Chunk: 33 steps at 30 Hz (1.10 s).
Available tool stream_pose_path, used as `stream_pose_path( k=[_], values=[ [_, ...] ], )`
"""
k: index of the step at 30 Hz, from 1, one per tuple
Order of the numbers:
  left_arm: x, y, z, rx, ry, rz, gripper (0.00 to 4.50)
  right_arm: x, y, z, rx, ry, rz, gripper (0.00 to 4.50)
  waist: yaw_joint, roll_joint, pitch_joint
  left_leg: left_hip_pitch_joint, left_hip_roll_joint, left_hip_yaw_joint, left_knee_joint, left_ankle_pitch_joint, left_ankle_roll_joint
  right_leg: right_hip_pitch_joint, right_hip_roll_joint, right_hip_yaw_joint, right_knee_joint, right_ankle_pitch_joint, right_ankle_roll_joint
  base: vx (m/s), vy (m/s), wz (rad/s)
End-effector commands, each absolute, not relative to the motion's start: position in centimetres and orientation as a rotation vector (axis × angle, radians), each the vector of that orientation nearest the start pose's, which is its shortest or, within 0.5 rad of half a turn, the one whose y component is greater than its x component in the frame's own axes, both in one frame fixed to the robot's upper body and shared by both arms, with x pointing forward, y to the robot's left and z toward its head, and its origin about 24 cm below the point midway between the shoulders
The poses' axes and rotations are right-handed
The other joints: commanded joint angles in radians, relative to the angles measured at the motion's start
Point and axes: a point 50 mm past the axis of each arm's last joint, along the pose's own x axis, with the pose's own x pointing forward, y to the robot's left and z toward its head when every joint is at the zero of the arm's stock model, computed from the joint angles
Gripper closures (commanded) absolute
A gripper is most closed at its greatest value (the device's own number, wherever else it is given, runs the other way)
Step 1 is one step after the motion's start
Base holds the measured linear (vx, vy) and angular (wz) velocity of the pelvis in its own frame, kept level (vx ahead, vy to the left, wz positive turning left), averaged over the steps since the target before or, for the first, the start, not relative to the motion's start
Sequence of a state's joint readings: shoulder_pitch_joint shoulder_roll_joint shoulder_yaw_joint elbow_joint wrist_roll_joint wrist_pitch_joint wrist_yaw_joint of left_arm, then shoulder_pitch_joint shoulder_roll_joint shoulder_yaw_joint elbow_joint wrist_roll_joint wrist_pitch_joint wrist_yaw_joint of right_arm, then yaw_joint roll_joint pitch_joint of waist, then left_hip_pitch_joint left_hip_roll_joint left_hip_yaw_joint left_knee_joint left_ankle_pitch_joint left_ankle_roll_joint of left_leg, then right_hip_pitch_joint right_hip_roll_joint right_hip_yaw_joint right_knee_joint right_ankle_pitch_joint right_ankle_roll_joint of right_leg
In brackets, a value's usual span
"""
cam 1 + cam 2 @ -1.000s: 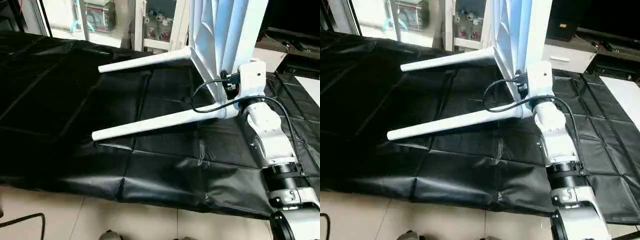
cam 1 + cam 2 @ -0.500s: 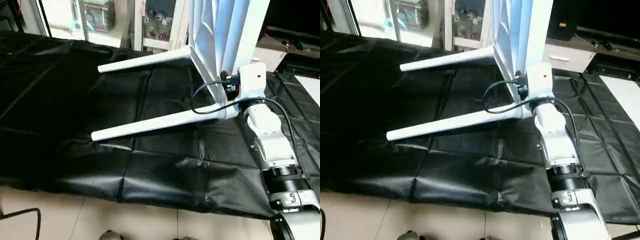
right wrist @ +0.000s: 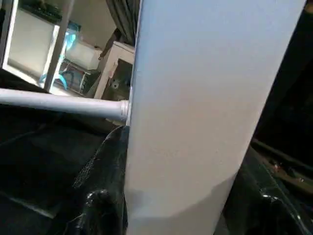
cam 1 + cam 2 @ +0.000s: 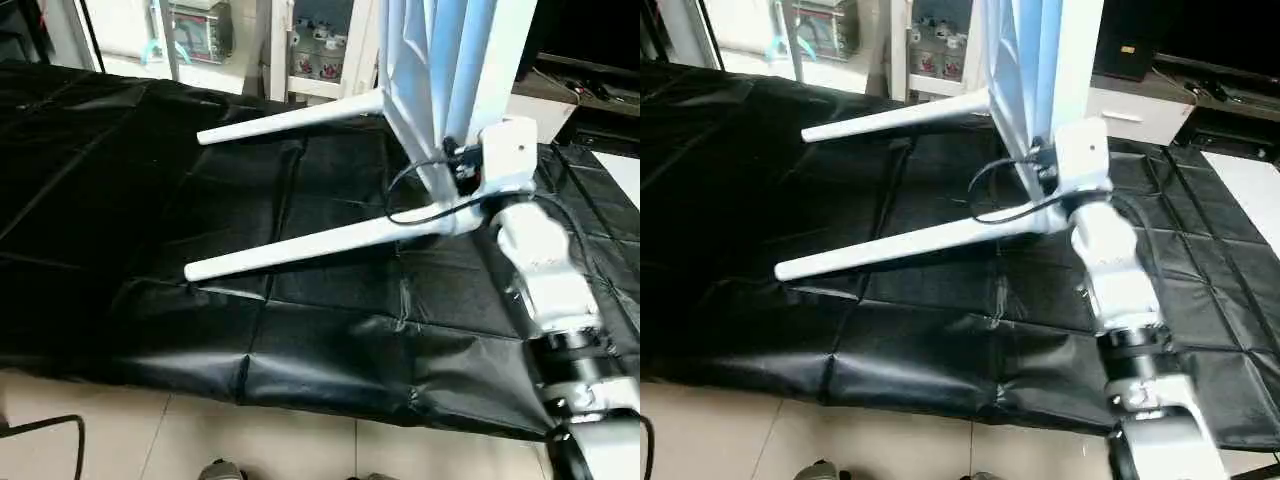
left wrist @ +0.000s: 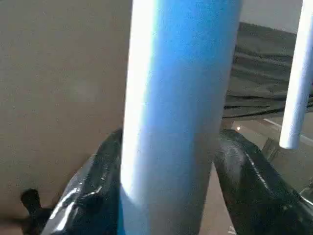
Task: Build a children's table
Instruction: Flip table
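The children's table top (image 4: pixel 450 60) stands on edge on the black mat, ribbed underside facing left. Two white legs (image 4: pixel 300 245) (image 4: pixel 290 117) stick out of its sockets toward the left. My right gripper (image 4: pixel 462 172) is at the top's lower near corner. In the right wrist view its black fingers (image 3: pixel 105 181) press both sides of the top's white rim (image 3: pixel 205 88), shut on it. In the left wrist view my left gripper (image 5: pixel 168 161) has its fingers (image 5: pixel 98 186) tight against both sides of a white leg (image 5: pixel 181 73). Another leg (image 5: pixel 298 73) passes beside it.
The black mat (image 4: pixel 150 200) covers the work table and ends above pale tiles (image 4: pixel 150 430) in front. A white shelf unit with bottles (image 4: pixel 320 50) stands behind. A low white cabinet (image 4: pixel 1140 115) is at the back right. A black cable (image 4: pixel 40 430) lies on the tiles.
My right forearm has barely moved. The table top and its two legs stay about where they were.
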<state>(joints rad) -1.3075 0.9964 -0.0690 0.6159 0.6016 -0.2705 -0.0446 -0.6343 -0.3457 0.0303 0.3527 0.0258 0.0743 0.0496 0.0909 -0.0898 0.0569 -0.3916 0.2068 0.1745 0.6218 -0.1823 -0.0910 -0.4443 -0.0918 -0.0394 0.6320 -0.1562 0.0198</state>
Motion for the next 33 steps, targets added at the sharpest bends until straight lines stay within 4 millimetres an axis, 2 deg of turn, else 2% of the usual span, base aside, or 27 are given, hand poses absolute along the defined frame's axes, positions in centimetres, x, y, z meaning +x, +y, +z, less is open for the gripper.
stream_pose_path(
  k=[1, 5, 7, 9, 12, 15, 16, 17, 19, 20, 22, 23, 25, 26, 28, 29, 31, 32, 33],
  values=[
    [31.5, 27.6, 42.1, 1.415, -0.749, 0.452, 2.05, 36.3, -18.7, 18.7, -0.558, -0.319, 0.054, 2.52, -0.005, 0.009, -0.066, 0.03, 0.012, 0.002, -0.077, -0.257, -0.093, 0.043, -0.033, 0.026, -0.059, -0.232, -0.118, 0.0, 0.0, 0.0],
    [31.3, 27.7, 42.1, 1.411, -0.755, 0.462, 2.17, 36.6, -19.3, 20.2, -0.584, -0.354, 0.038, 2.52, -0.003, 0.006, -0.068, 0.027, 0.011, 0.003, -0.075, -0.228, -0.089, 0.047, -0.033, 0.025, -0.054, -0.211, -0.117, 0.0, 0.0, 0.0],
    [31.2, 27.7, 42.1, 1.407, -0.758, 0.467, 2.48, 36.7, -19.5, 21.0, -0.602, -0.37, 0.03, 2.52, -0.003, 0.005, -0.068, 0.027, 0.011, 0.004, -0.074, -0.216, -0.087, 0.047, -0.032, 0.025, -0.053, -0.202, -0.12, 0.0, 0.0, 0.0],
    [31.2, 27.8, 42.0, 1.383, -0.753, 0.472, 2.48, 37.1, -20.1, 22.6, -0.626, -0.406, 0.012, 2.52, -0.002, 0.005, -0.069, 0.028, 0.012, 0.005, -0.073, -0.207, -0.087, 0.046, -0.033, 0.025, -0.051, -0.187, -0.124, 0.0, 0.0, 0.0],
    [31.3, 28.2, 41.7, 1.332, -0.741, 0.467, 2.88, 37.5, -20.7, 25.1, -0.666, -0.459, -0.005, 2.52, -0.004, 0.003, -0.07, 0.027, 0.01, 0.008, -0.069, -0.194, -0.085, 0.047, -0.03, 0.024, -0.048, -0.177, -0.133, 0.0, 0.0, 0.0],
    [31.5, 28.4, 41.3, 1.279, -0.727, 0.454, 3.01, 37.7, -21.0, 26.9, -0.699, -0.496, -0.005, 2.52, 0.001, 0.003, -0.078, 0.025, 0.008, 0.012, -0.062, -0.125, -0.075, 0.052, -0.028, 0.024, -0.035, -0.082, -0.153, 0.0, 0.0, 0.0],
    [31.6, 28.5, 40.8, 1.244, -0.716, 0.443, 3.04, 37.8, -21.1, 28.0, -0.72, -0.513, -0.001, 2.52, 0.001, 0.0, -0.079, 0.024, 0.007, 0.013, -0.06, -0.104, -0.07, 0.052, -0.025, 0.024, -0.034, -0.055, -0.158, 0.0, 0.0, 0.0],
    [32.0, 28.7, 39.9, 1.186, -0.696, 0.422, 3.05, 38.0, -21.1, 29.8, -0.764, -0.547, 0.011, 2.52, 0.0, -0.006, -0.078, 0.021, 0.007, 0.016, -0.058, -0.088, -0.063, 0.052, -0.026, 0.023, -0.03, -0.035, -0.172, 0.0, 0.0, 0.0],
    [32.1, 28.8, 39.6, 1.172, -0.688, 0.414, 3.05, 38.0, -21.1, 30.4, -0.779, -0.559, 0.013, 2.52, -0.001, -0.005, -0.077, 0.021, 0.006, 0.018, -0.056, -0.099, -0.059, 0.051, -0.024, 0.023, -0.03, -0.041, -0.189, 0.0, 0.0, 0.0],
    [32.4, 28.8, 38.9, 1.135, -0.671, 0.399, 3.05, 38.1, -21.0, 31.4, -0.818, -0.574, 0.031, 2.52, -0.002, -0.006, -0.077, 0.019, 0.006, 0.017, -0.055, -0.097, -0.058, 0.054, -0.026, 0.024, -0.027, -0.033, -0.19, 0.0, 0.0, 0.0],
    [32.7, 28.8, 38.0, 1.091, -0.654, 0.38, 3.05, 38.1, -20.9, 32.7, -0.865, -0.592, 0.039, 2.53, -0.005, -0.009, -0.075, 0.02, 0.008, 0.017, -0.054, -0.103, -0.063, 0.051, -0.024, 0.022, -0.026, -0.03, -0.194, 0.0, 0.0, 0.0],
    [33.0, 28.7, 37.0, 1.046, -0.634, 0.356, 3.05, 38.1, -20.7, 33.8, -0.906, -0.609, 0.049, 2.53, -0.005, -0.01, -0.075, 0.021, 0.008, 0.017, -0.053, -0.107, -0.064, 0.051, -0.025, 0.022, -0.024, -0.028, -0.2, 0.0, 0.0, 0.0],
    [33.2, 28.6, 36.2, 1.026, -0.619, 0.341, 3.05, 38.1, -20.5, 34.4, -0.932, -0.619, 0.056, 2.54, -0.006, -0.011, -0.074, 0.02, 0.01, 0.016, -0.052, -0.117, -0.065, 0.051, -0.026, 0.022, -0.022, -0.034, -0.205, 0.0, 0.0, 0.0],
    [33.4, 28.4, 34.9, 0.987, -0.597, 0.321, 3.05, 38.2, -20.3, 35.5, -0.969, -0.636, 0.066, 2.54, -0.008, -0.024, -0.072, 0.018, 0.01, 0.018, -0.051, -0.116, -0.06, 0.052, -0.023, 0.022, -0.023, -0.038, -0.205, 0.0, 0.0, 0.0],
    [33.5, 28.3, 34.4, 0.968, -0.589, 0.314, 3.05, 38.2, -20.2, 35.9, -0.982, -0.642, 0.07, 2.55, -0.007, -0.02, -0.07, 0.019, 0.01, 0.017, -0.051, -0.122, -0.061, 0.049, -0.024, 0.022, -0.025, -0.052, -0.204, 0.0, 0.0, 0.0],
    [33.6, 28.0, 33.4, 0.94, -0.575, 0.301, 3.05, 38.3, -20.0, 36.7, -1.01, -0.642, 0.078, 2.55, -0.011, -0.024, -0.069, 0.016, 0.012, 0.016, -0.049, -0.132, -0.069, 0.049, -0.024, 0.021, -0.018, -0.059, -0.206, 0.0, 0.0, 0.0],
    [33.6, 27.8, 32.7, 0.926, -0.566, 0.292, 3.05, 38.3, -19.9, 37.3, -1.028, -0.641, 0.082, 2.56, -0.011, -0.032, -0.063, 0.017, 0.012, 0.016, -0.049, -0.167, -0.075, 0.043, -0.021, 0.019, -0.025, -0.099, -0.196, 0.0, 0.0, 0.0],
    [33.7, 27.6, 32.0, 0.899, -0.553, 0.28, 3.05, 38.3, -19.7, 37.9, -1.046, -0.642, 0.084, 2.57, -0.013, -0.03, -0.064, 0.015, 0.014, 0.012, -0.049, -0.181, -0.082, 0.043, -0.025, 0.019, -0.02, -0.114, -0.193, 0.0, 0.0, 0.0],
    [33.7, 27.4, 31.5, 0.881, -0.545, 0.272, 3.05, 38.3, -19.6, 38.3, -1.057, -0.643, 0.085, 2.57, -0.012, -0.029, -0.06, 0.018, 0.013, 0.012, -0.05, -0.202, -0.087, 0.038, -0.021, 0.018, -0.027, -0.129, -0.184, 0.0, 0.0, 0.0]
  ],
)
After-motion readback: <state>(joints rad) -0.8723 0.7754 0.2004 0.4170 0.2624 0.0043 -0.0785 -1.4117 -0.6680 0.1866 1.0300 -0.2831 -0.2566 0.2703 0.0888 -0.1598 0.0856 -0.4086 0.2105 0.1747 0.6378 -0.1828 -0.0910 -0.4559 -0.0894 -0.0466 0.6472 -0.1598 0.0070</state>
